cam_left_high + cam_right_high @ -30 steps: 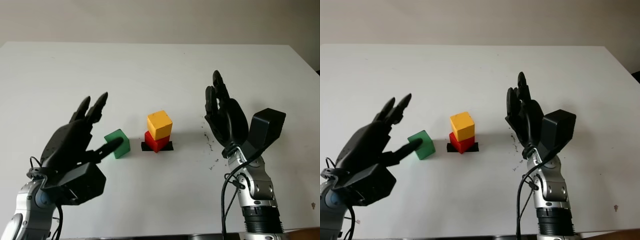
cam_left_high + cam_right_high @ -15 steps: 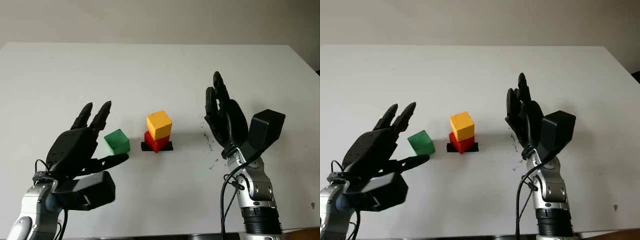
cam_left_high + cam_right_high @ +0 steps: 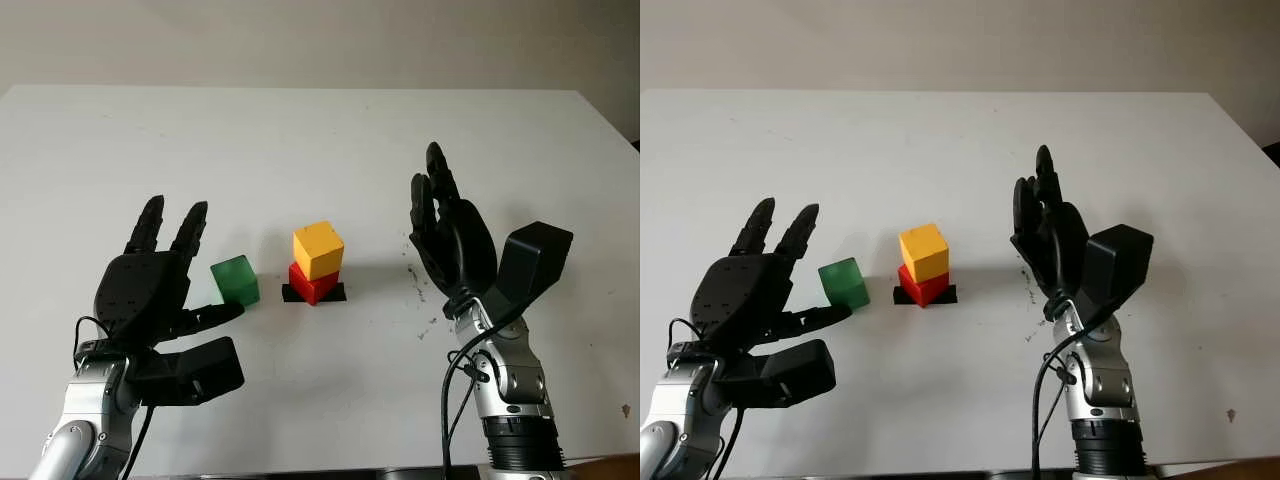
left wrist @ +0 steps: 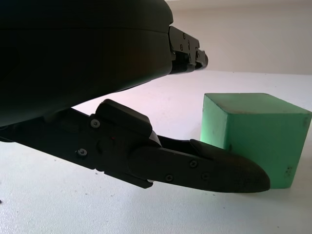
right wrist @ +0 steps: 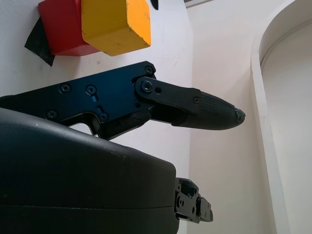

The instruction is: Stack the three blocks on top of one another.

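Two blocks are already stacked and one is left out as the robot's left hand (image 3: 150, 290) hangs released at the near left of the white table (image 3: 300, 140), holding nothing, its thumb tip reaching toward the near lower edge of the green block (image 3: 235, 280), though whether it touches cannot be told. The block sits on the table just beyond and slightly to the inside of that hand, between its thumb and its two raised fingers (image 3: 170, 228) as seen from the head camera; the left wrist view shows the green cube upright on the table with the thumb lying along its base. Just beside the green block, toward the table's middle, stands the yellow block (image 3: 318, 249) on the red block (image 3: 312, 283), turned a little askew of it, the pair resting on a small black mark (image 3: 336, 293). The right hand (image 3: 450, 235), also released and empty, is raised on the far side of that stack, palm facing it. By this view the left hand is plainly the nearer to the green block, and the coming move likely turns on closing around it from the near left, then carrying it inward to the yellow top. Beyond the stack the table runs back to a pale wall.
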Controlling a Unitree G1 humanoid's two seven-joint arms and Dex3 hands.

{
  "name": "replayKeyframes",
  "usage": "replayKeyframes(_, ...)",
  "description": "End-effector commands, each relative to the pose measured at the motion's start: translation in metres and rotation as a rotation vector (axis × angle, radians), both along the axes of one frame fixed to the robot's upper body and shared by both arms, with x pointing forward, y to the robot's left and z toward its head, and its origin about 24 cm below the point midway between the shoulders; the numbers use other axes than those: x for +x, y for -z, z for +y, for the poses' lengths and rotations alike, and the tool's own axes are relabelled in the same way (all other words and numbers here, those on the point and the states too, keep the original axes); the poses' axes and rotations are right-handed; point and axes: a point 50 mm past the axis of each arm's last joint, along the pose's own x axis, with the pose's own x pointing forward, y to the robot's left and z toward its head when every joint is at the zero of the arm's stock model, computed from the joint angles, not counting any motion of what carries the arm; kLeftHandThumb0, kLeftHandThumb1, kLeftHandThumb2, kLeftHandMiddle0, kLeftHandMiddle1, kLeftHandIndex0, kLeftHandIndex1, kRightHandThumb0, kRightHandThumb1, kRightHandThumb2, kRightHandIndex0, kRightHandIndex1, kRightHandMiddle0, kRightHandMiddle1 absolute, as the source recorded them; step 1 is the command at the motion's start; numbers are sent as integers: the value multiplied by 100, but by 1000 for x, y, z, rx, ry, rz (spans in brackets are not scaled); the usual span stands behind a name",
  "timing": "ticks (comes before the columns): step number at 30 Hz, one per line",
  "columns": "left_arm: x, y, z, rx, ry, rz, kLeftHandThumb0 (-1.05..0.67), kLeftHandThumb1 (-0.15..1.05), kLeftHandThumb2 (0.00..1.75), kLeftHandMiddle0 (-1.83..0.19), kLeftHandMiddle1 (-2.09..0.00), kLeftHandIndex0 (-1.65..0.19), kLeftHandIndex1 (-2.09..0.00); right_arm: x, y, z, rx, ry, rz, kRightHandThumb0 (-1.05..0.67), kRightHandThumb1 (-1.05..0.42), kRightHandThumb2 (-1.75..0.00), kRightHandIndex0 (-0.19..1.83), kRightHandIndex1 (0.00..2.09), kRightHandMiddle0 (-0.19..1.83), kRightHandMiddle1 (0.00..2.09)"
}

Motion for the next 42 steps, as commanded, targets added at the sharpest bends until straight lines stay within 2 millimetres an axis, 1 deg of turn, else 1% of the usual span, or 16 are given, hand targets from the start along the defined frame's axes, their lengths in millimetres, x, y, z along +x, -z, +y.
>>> replayKeyframes(1,2,-3,-2,-26,20,-5,-93,105,25,4,-8,-19,-16,-1,-2,-1,0,1,-17,-67,-105,-62,-19,0,-19,0)
replayKeyframes(6,0,-5,-2,-154,75,51,-96,105,26,0,-7,-24,-20,-1,-2,-1,-2,8,-11,-66,-105,-61,-19,0,-19,0)
replayKeyframes(9,-1,-6,-2,-218,100,67,-96,105,21,-3,-7,-25,-26,-1,-2,-1,-2,10,-8,-66,-105,-60,-19,0,-19,0)
replayKeyframes(10,-1,-6,-2,-248,111,73,-95,105,20,-4,-6,-21,-35,-1,-2,-1,-4,11,-9,-66,-105,-60,-19,0,-19,0)
replayKeyframes(11,-1,-7,-1,-270,120,76,-94,105,18,-6,-6,-13,-59,-1,-2,-1,-5,12,-9,-65,-105,-60,-19,0,-19,0)
replayKeyframes(13,-2,-7,-1,-320,130,77,-91,105,16,-9,-6,-6,-83,-1,-2,-1,-9,13,-9,-64,-105,-61,-19,0,-19,0)
replayKeyframes(17,-2,-9,1,-412,148,70,-79,105,10,-16,-7,-7,-103,-1,-3,-1,-15,26,-1,-61,-105,-60,-19,0,-19,0)
replayKeyframes(21,-3,-9,2,-442,165,60,-54,104,10,-22,-8,-14,-113,-1,-3,-1,-15,27,6,-58,-105,-59,-19,0,-19,0)
replayKeyframes(22,-3,-9,2,-425,166,40,-52,105,11,-23,-8,-14,-115,-1,-3,-1,-12,26,6,-58,-105,-59,-19,0,-19,0)
replayKeyframes(24,-3,-9,2,-327,163,-16,-38,105,16,-29,-9,-8,-132,-1,-3,-1,-10,26,5,-58,-105,-57,-19,0,-19,0)
replayKeyframes(26,-3,-8,1,-231,158,-66,-34,105,18,-31,-9,-3,-141,-1,-4,-2,-9,26,4,-58,-105,-57,-19,0,-19,0)
replayKeyframes(29,-3,-7,-1,-64,133,-90,-32,105,21,-28,-8,3,-146,-1,-4,-2,-7,26,-5,-58,-105,-56,-19,0,-19,0)
replayKeyframes(35,-1,-7,-3,93,114,-75,-30,105,16,-27,-9,-7,-136,-1,-5,-2,6,28,-13,-60,-105,-55,-19,0,-19,0)
replayKeyframes(37,-1,-7,-3,125,115,-67,-38,105,17,-20,-6,-4,-108,-1,-5,-2,6,28,-12,-60,-105,-55,-19,0,-19,0)
replayKeyframes(40,-1,-8,-4,130,119,-41,-48,105,11,-7,-5,-19,-32,-1,-5,-2,0,28,-12,-60,-105,-56,-19,0,-19,0)
replayKeyframes(42,-1,-9,-4,97,118,-7,-52,105,9,-2,-3,-16,-14,-1,-5,-2,-1,30,-9,-59,-105,-57,-19,0,-19,0)
